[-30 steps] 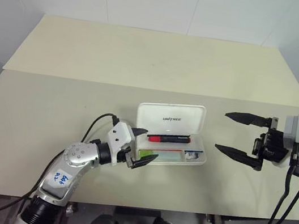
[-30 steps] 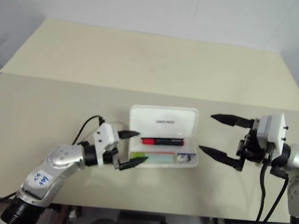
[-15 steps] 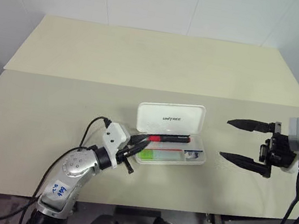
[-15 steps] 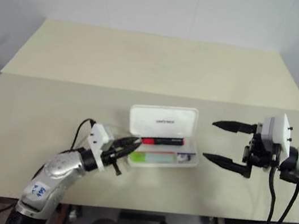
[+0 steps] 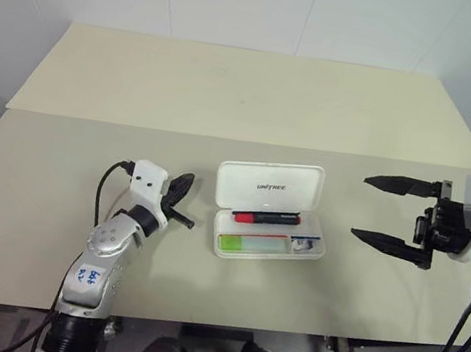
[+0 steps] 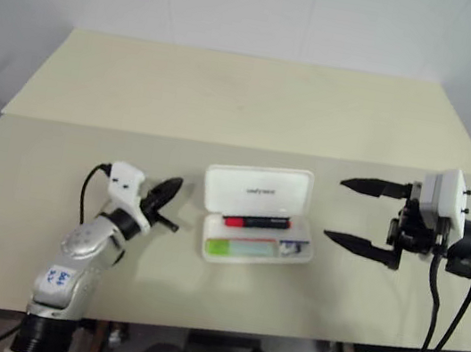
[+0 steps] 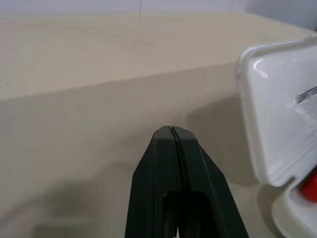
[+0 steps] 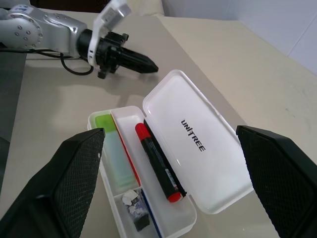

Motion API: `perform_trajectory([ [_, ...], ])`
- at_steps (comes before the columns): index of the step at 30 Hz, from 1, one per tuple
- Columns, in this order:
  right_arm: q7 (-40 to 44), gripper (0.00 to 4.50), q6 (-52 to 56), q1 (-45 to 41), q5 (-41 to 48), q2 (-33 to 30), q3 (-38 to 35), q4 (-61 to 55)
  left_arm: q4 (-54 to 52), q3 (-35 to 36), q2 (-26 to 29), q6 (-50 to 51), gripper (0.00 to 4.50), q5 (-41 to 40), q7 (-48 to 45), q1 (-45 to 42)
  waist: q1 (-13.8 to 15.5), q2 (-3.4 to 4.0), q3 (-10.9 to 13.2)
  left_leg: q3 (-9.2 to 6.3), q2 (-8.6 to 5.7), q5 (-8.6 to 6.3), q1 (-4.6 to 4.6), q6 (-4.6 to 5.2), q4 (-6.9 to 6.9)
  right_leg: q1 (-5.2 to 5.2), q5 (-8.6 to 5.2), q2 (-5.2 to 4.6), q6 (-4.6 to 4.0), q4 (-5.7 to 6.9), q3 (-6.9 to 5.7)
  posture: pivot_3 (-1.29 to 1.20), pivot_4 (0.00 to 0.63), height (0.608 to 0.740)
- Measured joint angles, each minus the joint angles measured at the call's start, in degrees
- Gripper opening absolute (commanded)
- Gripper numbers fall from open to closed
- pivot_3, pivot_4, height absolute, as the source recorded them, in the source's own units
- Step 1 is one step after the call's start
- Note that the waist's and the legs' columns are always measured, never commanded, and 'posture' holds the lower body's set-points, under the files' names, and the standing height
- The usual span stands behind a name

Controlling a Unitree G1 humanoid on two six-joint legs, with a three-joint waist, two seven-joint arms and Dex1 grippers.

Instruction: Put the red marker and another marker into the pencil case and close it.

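In the left wrist view the pencil case (image 7: 277,109) is cut off at the frame's edge.

Silver arms, black cables, black-fingered left gripper (image 5: 180,192).

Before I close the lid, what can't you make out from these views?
- Small dark items in the pencil case end compartment: too small to identify.
- Green highlighter: partly hidden by right gripper finger in right wrist view.
- Red marker: cut off by left wrist view's edge.
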Motion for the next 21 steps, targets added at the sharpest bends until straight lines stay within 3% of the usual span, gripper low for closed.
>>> perform_trajectory([
  [10, 0.06, 4.50, -2.84, -1.80, -1.48, 1.80, 1.24, 2.38, 10.27, -3.37, -2.90, -2.36, 0.02, 0.04, -2.61, -10.54, -0.09, -0.01, 0.00, 0.07, -0.07, 0.01, -0.01, -0.02, 0.00, -0.01, 0.01, 0.03, 0.01, -0.01, -0.09, 0.00, 0.150, 0.740],
  [21, 0.57, 4.50, -4.72, -1.83, -1.97, 3.02, 1.51, 2.63, 10.31, -6.31, -1.02, -11.76, 0.02, -0.77, -13.05, -10.16, -0.08, -0.01, 0.00, 0.10, -0.05, 0.01, -0.02, -0.03, 0.01, -0.01, 0.01, 0.03, 0.02, -0.02, -0.12, 0.00, 0.150, 0.740],
])
